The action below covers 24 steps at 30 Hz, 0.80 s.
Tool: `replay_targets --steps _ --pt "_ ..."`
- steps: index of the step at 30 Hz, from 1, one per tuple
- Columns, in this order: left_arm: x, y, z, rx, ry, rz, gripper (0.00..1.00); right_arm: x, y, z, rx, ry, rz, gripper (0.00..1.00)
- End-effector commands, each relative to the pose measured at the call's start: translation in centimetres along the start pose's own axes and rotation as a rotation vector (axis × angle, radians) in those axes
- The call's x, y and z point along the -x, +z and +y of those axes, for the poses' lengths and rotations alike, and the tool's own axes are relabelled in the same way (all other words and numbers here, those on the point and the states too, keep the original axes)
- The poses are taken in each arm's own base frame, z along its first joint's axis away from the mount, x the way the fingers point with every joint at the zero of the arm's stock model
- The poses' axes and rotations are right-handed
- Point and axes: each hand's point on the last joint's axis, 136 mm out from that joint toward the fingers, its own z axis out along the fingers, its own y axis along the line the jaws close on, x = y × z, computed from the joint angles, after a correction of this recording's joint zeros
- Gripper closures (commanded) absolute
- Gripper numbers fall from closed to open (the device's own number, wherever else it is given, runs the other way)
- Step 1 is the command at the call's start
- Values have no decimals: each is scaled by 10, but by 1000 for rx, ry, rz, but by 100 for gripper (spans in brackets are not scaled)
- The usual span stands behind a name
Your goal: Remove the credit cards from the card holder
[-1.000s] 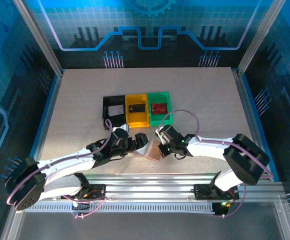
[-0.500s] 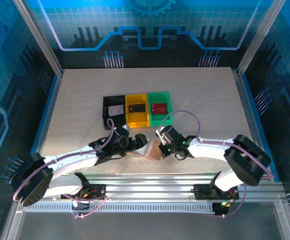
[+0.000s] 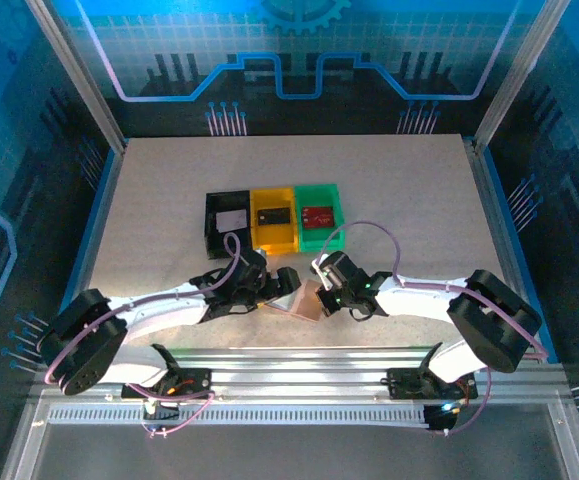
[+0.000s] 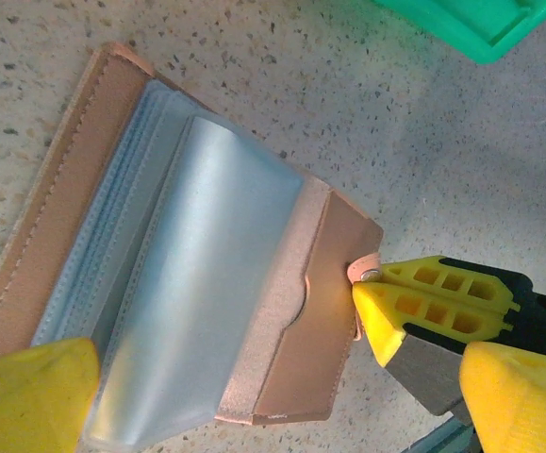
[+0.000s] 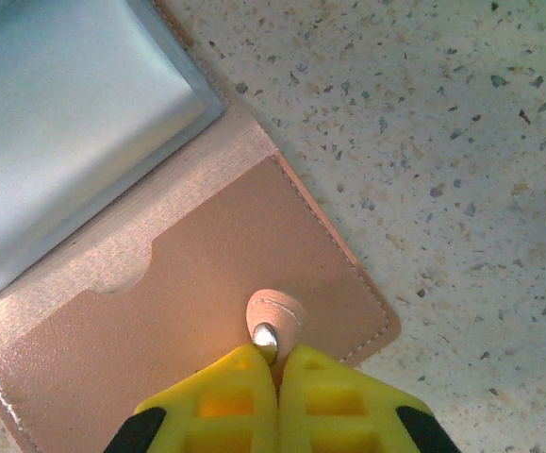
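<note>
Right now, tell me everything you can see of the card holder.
The card holder is a tan-pink, leather-like folding wallet with stitched edges, lying open on the speckled table. Clear plastic sleeves fan up from its middle; the top one looks empty. One flap carries a pocket with a thumb notch and a small snap tab. The right gripper is shut on that tab.

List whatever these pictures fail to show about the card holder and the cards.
Left wrist: whether any card is inside the card holder; glare on its stacked clear sleeves hides that.
Left wrist: the sleeves' near corner, under a finger of the left gripper and cut by the bottom edge.
Top external: print on the credit cards in the trays, too small.
Right wrist: the snap tab tip, pinched in the right gripper.
</note>
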Motion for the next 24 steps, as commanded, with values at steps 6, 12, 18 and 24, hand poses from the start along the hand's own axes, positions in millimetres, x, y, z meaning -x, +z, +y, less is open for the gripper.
replay_targets --steps 6,12,18,24 --pt "2 3 -17 -52 4 21 1 -22 4 8 36 -26 68 100" --pt "4 1 -33 -107 -12 25 1 -21 3 9 44 -29 63 100" --pt "0 4 -51 -152 -10 34 1 -20 2 11 55 -33 55 100" --pt "-11 13 -74 -206 -6 62 1 -16 -3 13 69 -36 25 100"
